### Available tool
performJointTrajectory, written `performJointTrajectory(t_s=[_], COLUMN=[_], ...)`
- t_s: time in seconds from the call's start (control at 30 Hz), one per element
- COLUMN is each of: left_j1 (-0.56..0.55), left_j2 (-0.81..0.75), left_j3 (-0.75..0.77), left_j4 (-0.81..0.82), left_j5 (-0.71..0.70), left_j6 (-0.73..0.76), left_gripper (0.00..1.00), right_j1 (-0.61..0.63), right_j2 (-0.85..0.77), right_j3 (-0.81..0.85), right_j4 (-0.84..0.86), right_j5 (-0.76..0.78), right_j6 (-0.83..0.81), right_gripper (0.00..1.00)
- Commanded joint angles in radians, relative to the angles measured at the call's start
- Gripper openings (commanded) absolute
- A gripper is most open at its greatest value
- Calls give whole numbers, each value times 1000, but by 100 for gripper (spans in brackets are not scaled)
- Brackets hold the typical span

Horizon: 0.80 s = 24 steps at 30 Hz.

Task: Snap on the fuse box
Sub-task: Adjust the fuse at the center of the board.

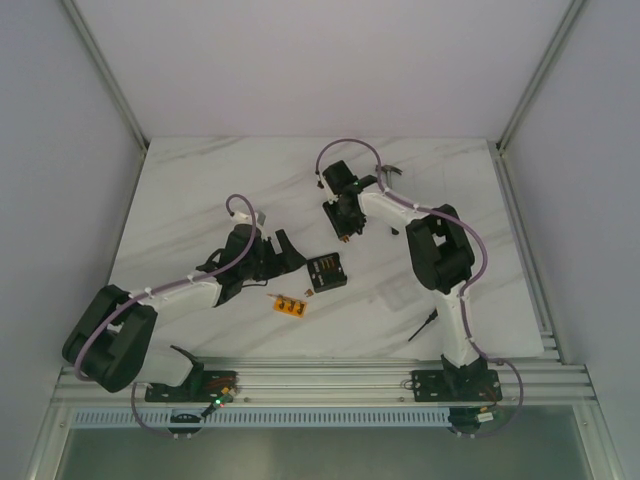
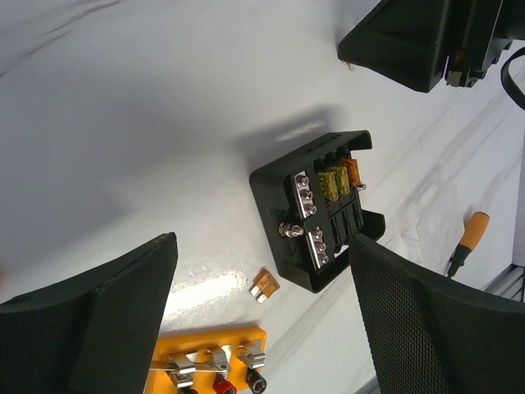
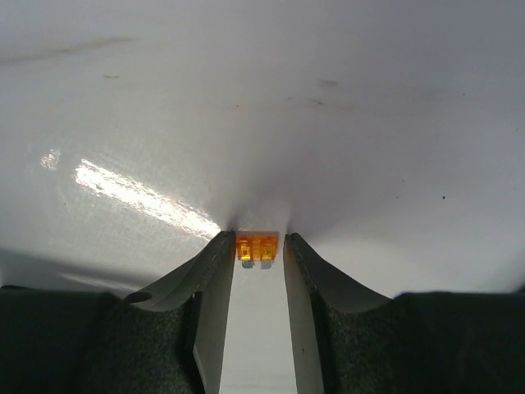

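Observation:
The fuse box [image 1: 327,271], a small black square box, lies open-faced on the white table between the arms. In the left wrist view the fuse box [image 2: 320,209] shows screw terminals and a few yellow and orange fuses in its slots. My left gripper [image 1: 285,250] is open and empty just left of it, its wide jaws [image 2: 262,242] above the table. My right gripper [image 1: 345,230] is behind the box with its tips down on the table. Its fingers [image 3: 257,246] are closed on a small orange fuse [image 3: 257,247].
A loose orange fuse [image 2: 264,286] lies near the box's front corner. An orange strip with clips and plugs [image 1: 291,304] lies in front of it. A screwdriver with an orange handle [image 1: 424,325] lies at the front right. A faint clear plastic piece [image 1: 395,293] lies right of the box.

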Motion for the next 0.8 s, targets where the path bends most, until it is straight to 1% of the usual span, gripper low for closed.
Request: performJointTrajectory(t_s=[0.0,0.13,0.33,0.57,0.77], left_j1=[6,6,5,6,5], left_j2=[9,15,22,24,20], left_j3=[0,3,8,7,5], left_j4=[-11,-11,-11,-11,-10], left_j5=[-3,3,14,21,24], left_j6=[12,10,6,-3,-8], left_gripper=[94,94,94,94,94], right_j1=[-3,-3,3,4,7], right_j2=[44,58,67,47,43], right_j3=[17,19,12,-18,-23], right_j4=[-38,-57,-87,-98,-101], right_j5=[-4,17,45,110,114], right_j6=[-17,-12,3,73,126], right_gripper=[36,34,33,34,36])
